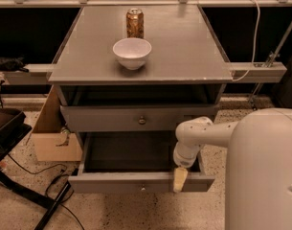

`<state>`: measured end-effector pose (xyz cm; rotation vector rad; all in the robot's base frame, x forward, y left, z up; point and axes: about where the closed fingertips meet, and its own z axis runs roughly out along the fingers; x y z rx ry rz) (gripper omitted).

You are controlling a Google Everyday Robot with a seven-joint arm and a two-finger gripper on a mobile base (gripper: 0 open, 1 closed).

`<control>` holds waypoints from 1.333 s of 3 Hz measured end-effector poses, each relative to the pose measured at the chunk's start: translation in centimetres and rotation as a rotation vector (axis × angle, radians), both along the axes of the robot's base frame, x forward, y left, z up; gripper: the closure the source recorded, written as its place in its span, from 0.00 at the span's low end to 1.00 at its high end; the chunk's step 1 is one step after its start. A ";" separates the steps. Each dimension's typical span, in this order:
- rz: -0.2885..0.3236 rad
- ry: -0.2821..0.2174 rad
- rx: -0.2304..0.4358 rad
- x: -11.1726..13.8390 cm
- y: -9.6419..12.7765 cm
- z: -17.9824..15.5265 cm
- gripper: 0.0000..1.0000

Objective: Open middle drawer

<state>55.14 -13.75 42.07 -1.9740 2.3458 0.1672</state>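
Note:
The middle drawer is a wide, shallow grey drawer with a small round knob. It stands pulled out toward me, and its dark inside shows nothing in it. My gripper hangs from the white arm at the right end of the drawer's front board, touching its top rim well right of the knob. The taller-fronted grey drawer above, with its own knob, stays partly pulled out. The lowest drawer is hidden under the open one.
A white bowl and a drink can stand on the grey cabinet top. A cardboard box sits left of the cabinet, with cables and a black frame on the floor. My white body fills the lower right.

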 end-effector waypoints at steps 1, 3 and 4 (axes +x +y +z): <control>0.007 0.132 -0.011 -4.7 -0.6 -2.7 0.18; 0.014 0.227 -0.016 -8.4 -1.0 -2.8 0.65; 0.010 0.243 -0.030 -9.0 -1.1 -2.1 0.88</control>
